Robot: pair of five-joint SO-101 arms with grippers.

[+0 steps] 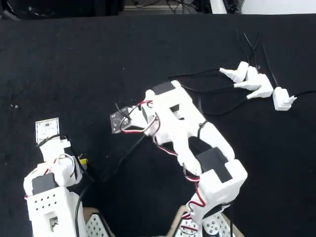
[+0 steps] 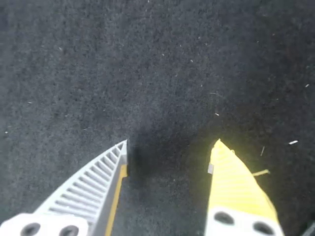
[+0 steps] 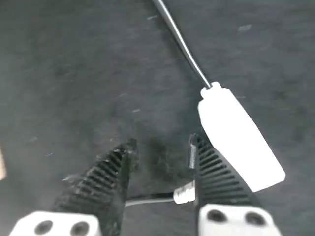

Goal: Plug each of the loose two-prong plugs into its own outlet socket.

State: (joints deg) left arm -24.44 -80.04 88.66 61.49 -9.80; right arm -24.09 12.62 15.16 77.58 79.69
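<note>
Right gripper (image 3: 162, 143) is low over the black worktop (image 3: 64, 64), its dark ribbed fingers (image 3: 106, 182) spread apart with nothing clamped between them, just a cable with a small white connector end lying in the gap. Just beside one finger lies a white plug (image 3: 241, 142), flat on the worktop and outside the gap. Its pale cable (image 3: 182, 44) runs away from it. Whether that finger actually touches the plug, I cannot tell.

Over to the high view: the right arm (image 1: 197, 143) stretches from the near edge toward the middle of the worktop. At the far right sits a cluster of white plug pieces. Three tapered plugs (image 1: 239, 73) (image 1: 257, 85) are pressed together with their narrow ends pointing left, and a small white block (image 1: 281, 98) sits just right of them. Black cables (image 1: 217, 90) trail off from the group.

Left gripper (image 2: 170, 145) is parked near the left corner. One white finger (image 2: 98, 184) and one yellow finger (image 2: 236, 187) are wide apart, holding nothing, above plain black cloth. The small white square on the left arm (image 1: 49, 173) is its wrist camera's circuit board.
</note>
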